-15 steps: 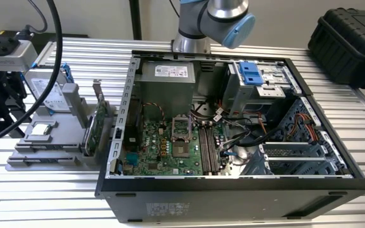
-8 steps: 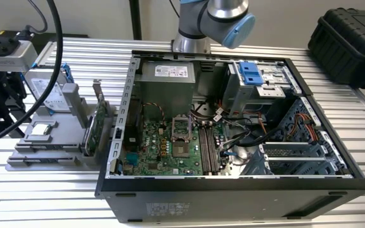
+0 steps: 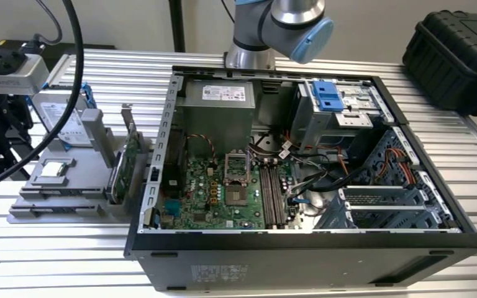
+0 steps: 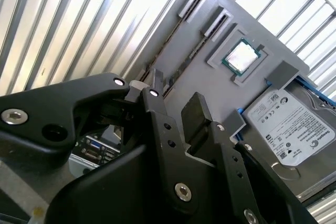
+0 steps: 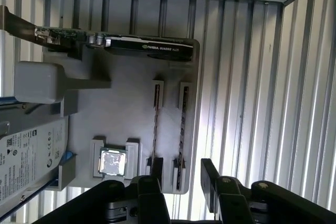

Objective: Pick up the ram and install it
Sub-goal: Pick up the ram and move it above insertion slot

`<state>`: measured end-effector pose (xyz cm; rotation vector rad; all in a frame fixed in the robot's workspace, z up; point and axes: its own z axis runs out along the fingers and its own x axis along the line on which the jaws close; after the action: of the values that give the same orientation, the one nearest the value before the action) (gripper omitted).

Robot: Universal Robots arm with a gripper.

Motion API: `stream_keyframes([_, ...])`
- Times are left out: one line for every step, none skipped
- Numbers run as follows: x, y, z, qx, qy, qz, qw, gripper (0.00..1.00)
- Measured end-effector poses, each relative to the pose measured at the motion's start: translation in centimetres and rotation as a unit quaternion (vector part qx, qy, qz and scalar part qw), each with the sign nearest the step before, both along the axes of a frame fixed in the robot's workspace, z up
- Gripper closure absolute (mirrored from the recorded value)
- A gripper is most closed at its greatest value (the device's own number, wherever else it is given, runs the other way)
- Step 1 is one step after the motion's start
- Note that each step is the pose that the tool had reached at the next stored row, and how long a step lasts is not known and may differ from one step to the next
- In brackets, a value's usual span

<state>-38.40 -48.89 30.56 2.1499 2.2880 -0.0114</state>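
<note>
Overhead, hand (image 5: 182,169) spread wide above ram (image 5: 181,124).

Exterior view: arm (image 3: 298,23) cropped by the top edge, black case (image 3: 458,53) cut off at the exterior view's right. First wrist view: hard drive (image 5: 29,153) clipped by the frame edge; ram (image 5: 181,135) edge-on, chips can't be made out.
</note>
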Motion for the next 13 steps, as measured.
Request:
stream_keyframes([0.0, 0.0, 0.0, 0.0, 0.0001, 0.0, 1.0, 0.0])
stream_keyframes([0.0, 0.0, 0.0, 0.0, 0.0002, 0.0, 1.0, 0.0])
stream_keyframes([0.01, 0.0, 0.0, 0.0, 0.0004, 0.0, 1.0, 0.0])
stream_keyframes([0.01, 0.0, 0.0, -0.0003, 0.0014, 0.0, 1.0, 0.0])
stream_keyframes([0.01, 0.0, 0.0, -0.0003, 0.0017, 0.0, 1.0, 0.0])
stream_keyframes([0.01, 0.0, 0.01, -0.0003, 0.002, 0.0, 1.0, 0.0])
stream_keyframes([0.0, 0.0, 0.0, -0.0003, 0.0022, 0.0, 1.0, 0.0])
stream_keyframes([0.01, 0.0, 0.0, -0.0003, 0.0025, 0.0, 1.0, 0.0])
stream_keyframes([0.01, 0.0, 0.0, -0.0003, 0.0026, 0.0, 1.0, 0.0])
stream_keyframes([0.01, 0.0, -0.01, -0.0003, 0.0026, 0.0, 1.0, 0.0])
stream_keyframes([0.01, 0.0, -0.06, -0.0002, 0.0024, 0.0, 1.0, 0.0])
stream_keyframes([0.02, 0.0, -0.12, -0.0002, 0.002, 0.0, 1.0, 0.0])
stream_keyframes([0.02, 0.0, -0.19, -0.0003, 0.0018, 0.0, 1.0, 0.0])
